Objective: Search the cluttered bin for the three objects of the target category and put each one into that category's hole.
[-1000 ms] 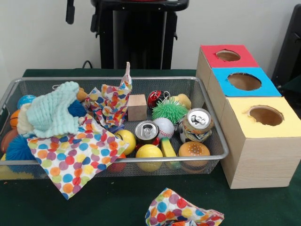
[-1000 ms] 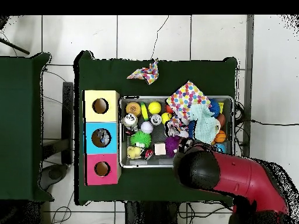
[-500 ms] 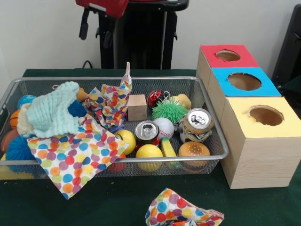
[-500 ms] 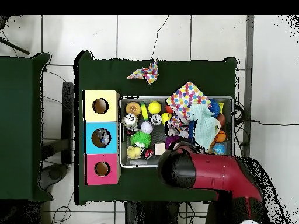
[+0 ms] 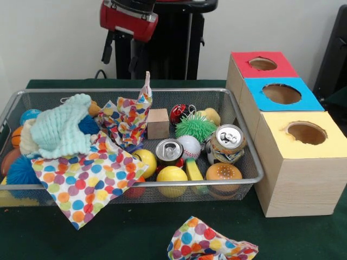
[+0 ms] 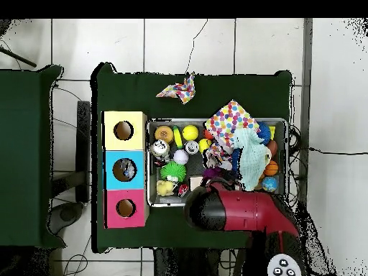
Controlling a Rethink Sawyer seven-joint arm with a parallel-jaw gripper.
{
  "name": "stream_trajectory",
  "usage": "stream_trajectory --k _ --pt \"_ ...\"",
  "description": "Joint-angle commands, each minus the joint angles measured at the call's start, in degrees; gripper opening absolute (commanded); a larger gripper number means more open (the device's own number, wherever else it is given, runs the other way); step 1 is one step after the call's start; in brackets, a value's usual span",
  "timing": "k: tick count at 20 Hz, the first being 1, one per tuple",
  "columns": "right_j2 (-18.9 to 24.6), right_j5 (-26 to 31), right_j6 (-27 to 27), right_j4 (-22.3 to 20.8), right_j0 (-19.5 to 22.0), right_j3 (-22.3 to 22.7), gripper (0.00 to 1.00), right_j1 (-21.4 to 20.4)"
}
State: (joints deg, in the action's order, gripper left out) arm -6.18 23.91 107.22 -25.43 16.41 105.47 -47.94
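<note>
While the bin [image 5: 238, 116] spreads its long axis side to side across the table, left of the row of three boxes [image 5: 286, 135], the gripper [image 5: 123, 52] hangs above its far rim, somewhat left of the middle, clear of everything inside. Its two dark fingers [image 5: 108, 47] point straight down with a gap between them and nothing held, so it looks open. Which category is wanted cannot be told; the loose goods lie nearer the camera and to the right of the fingers: two upright cans [image 5: 227, 143], balls [image 5: 172, 176], a wooden block [image 5: 158, 123]. Directly below hangs the dotted cloth [image 5: 127, 116], with a knitted cloth [image 5: 62, 128] to its left.
</note>
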Motion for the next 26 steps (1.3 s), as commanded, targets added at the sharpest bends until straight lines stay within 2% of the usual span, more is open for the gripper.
stream_trajectory --k 1,6,9,17,26 --pt "-5.65 -7.15 13.60 -1.94 -3.77 -1.80 1.00 7.91" --pt "-10.31 -9.38 13.21 -1.50 -7.88 -3.71 1.00 11.30" --pt "-11.31 -9.98 12.93 0.33 -9.11 -4.52 1.00 12.57" --pt "-14.95 -12.96 16.13 4.97 -13.71 -6.64 1.00 18.14" --pt "-17.82 -15.07 16.06 9.84 -17.47 -8.78 1.00 22.92"
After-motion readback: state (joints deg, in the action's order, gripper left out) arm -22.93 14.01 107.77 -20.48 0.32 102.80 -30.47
